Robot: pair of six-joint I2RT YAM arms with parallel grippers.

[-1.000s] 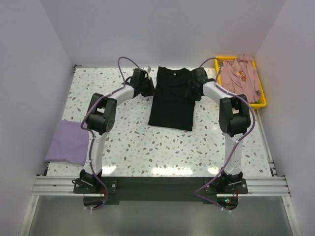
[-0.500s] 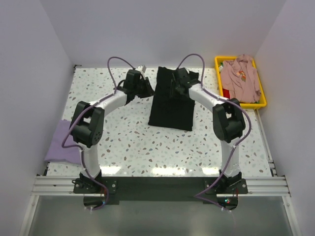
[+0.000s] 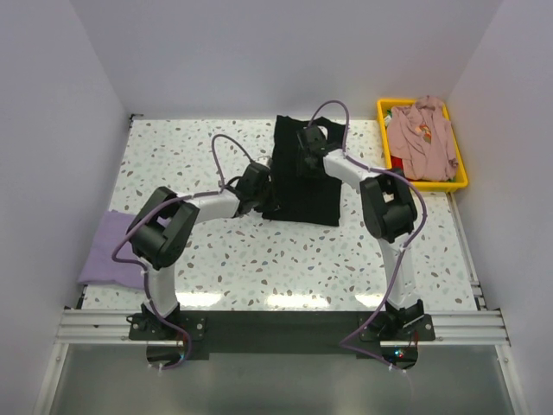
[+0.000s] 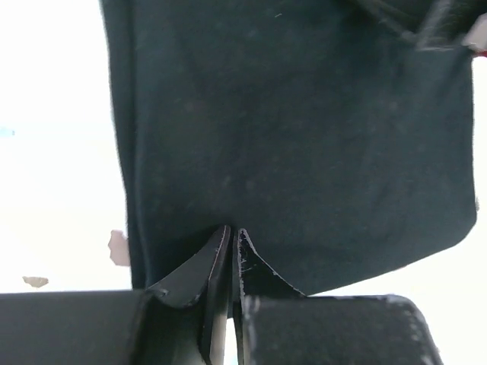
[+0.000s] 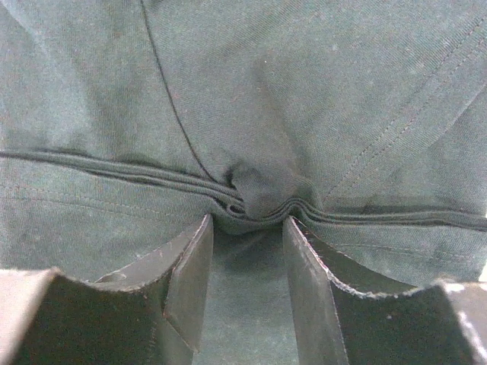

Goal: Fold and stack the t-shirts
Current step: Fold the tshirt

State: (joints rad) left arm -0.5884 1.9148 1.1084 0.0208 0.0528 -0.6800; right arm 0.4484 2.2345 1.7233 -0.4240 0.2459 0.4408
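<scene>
The black t-shirt (image 3: 302,186) lies flat at the back middle of the table. My left gripper (image 3: 259,185) is at the shirt's lower left edge. In the left wrist view it (image 4: 230,228) is shut, its tips over the black cloth (image 4: 304,137), and no cloth shows between them. My right gripper (image 3: 309,143) is over the shirt's upper part. In the right wrist view it (image 5: 247,217) is part open, a bunched fold of hem (image 5: 259,190) between its tips. The lavender t-shirt (image 3: 117,251) lies folded at the left edge. The dusty-pink t-shirt (image 3: 421,138) lies in the bin.
The yellow plastic bin (image 3: 462,177) stands at the back right corner. White walls close the table on the left, back and right. Both arms' cables arch above the shirt.
My left gripper swung from the back left down to the shirt's lower left edge. My right gripper moved from the shirt's right side in over its upper middle, pulling cloth with it.
</scene>
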